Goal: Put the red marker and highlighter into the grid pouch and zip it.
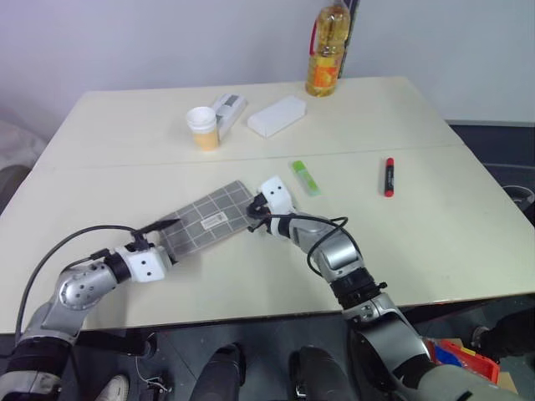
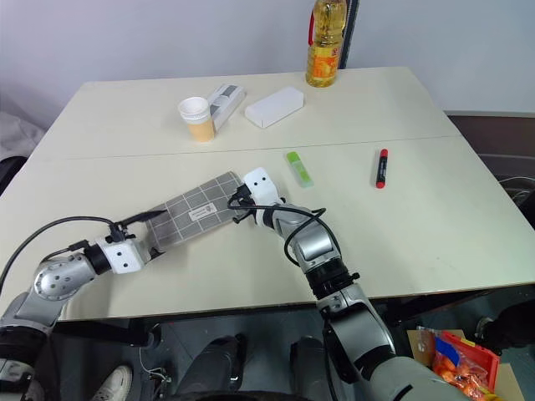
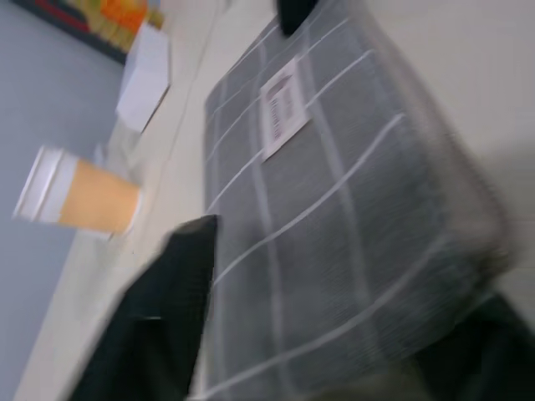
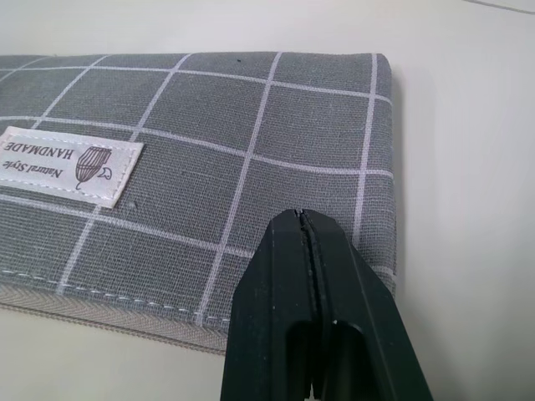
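Note:
The grid pouch (image 1: pixel 209 219) lies flat and slanted on the table's near half, label side up. My left gripper (image 1: pixel 167 236) is at its left end, one black finger (image 3: pixel 171 309) along each side of the pouch, still closing on it. My right gripper (image 4: pixel 303 215) is shut with nothing seen between its fingers, its tips resting over the pouch's right end near the stitched edge. The light-green highlighter (image 1: pixel 305 178) lies just right of the pouch. Farther right on the bare table lies the red marker (image 1: pixel 389 176).
A paper cup (image 1: pixel 202 127), a small grey packet (image 1: pixel 227 107) and a plain white box (image 1: pixel 277 115) stand at the back centre. A yellow oil bottle (image 1: pixel 326 50) is at the far edge.

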